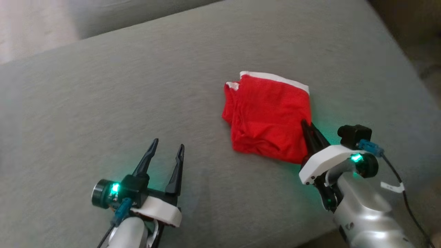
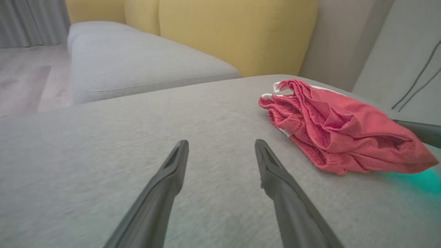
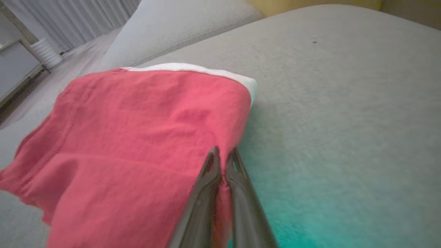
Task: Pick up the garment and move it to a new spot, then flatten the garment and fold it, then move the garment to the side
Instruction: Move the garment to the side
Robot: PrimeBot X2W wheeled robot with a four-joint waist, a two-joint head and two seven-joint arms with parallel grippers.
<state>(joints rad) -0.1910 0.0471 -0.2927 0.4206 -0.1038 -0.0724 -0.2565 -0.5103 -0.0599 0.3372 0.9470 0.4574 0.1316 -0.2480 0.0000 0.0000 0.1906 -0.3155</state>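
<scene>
Grey cushion [image 1: 103, 103] had open room from 9 to 12 o'clock, with its near edge at 5. Folded garment [image 1: 268, 117] lay at 3 o'clock. Right gripper [image 1: 305, 124] was pinched tight on its 4 o'clock edge; left gripper [image 1: 168, 143] at 7 o'clock gaped wide, holding nothing.
</scene>
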